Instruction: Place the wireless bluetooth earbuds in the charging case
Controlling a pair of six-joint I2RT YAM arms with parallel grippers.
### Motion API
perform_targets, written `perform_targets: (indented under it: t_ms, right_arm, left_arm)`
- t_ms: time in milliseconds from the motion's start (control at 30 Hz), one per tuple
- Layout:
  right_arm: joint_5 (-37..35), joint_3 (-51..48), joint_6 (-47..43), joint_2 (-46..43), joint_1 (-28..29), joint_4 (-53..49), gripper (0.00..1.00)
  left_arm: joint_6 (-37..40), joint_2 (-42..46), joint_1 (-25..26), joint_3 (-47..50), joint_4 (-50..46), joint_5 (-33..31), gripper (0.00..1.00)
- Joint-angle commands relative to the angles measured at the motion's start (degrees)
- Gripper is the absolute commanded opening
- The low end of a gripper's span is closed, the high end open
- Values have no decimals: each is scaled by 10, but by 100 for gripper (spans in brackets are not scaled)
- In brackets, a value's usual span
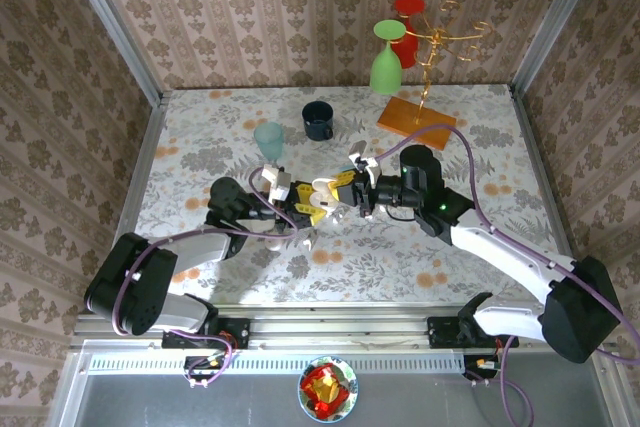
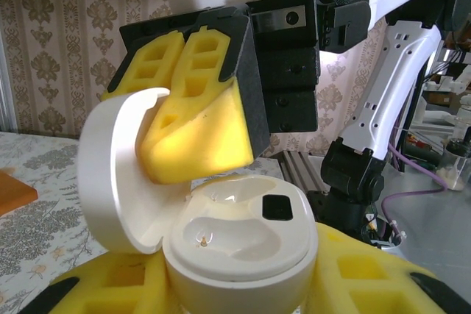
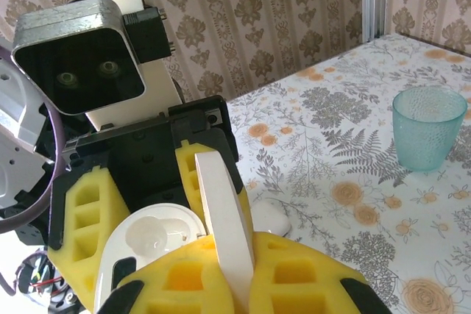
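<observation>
The white charging case [image 2: 239, 240] sits between the yellow foam fingers [image 2: 110, 284] of my left gripper [image 2: 239, 288], which is shut on its base. Its lid [image 2: 118, 174] stands open, and both sockets inside are bare. My right gripper [image 3: 250, 284] is shut on that lid [image 3: 224, 218], seen edge-on between its pads. From above, the two grippers, left [image 1: 298, 209] and right [image 1: 345, 194], meet at mid-table with the case [image 1: 322, 190] between them. A small white rounded piece [image 3: 271, 218] lies on the table beyond; I cannot tell whether it is an earbud.
A teal cup [image 1: 268, 139] and a dark blue mug [image 1: 318, 120] stand behind the grippers. At the back right a gold rack [image 1: 435, 42] on an orange base [image 1: 415, 114] holds a green glass [image 1: 386, 57] and a red one [image 1: 405, 22].
</observation>
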State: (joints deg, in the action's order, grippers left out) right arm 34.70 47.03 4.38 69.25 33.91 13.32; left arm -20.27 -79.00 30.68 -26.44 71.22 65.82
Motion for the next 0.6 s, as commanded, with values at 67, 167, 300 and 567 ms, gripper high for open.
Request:
perform_targets:
  t_ms: [67, 167, 300, 567]
  right_arm:
    - [-27, 11, -31, -31, 5, -11, 0]
    - [-44, 12, -36, -34, 11, -14, 0]
    - [-81, 17, -50, -41, 32, -25, 0]
    - [-120, 16, -67, -48, 46, -32, 0]
  left_arm:
    - [-3, 8, 5, -16, 26, 11, 54]
    - [-15, 0, 5, -20, 27, 12, 65]
    - [-35, -10, 6, -26, 27, 9, 71]
    - [-60, -18, 5, -33, 27, 6, 65]
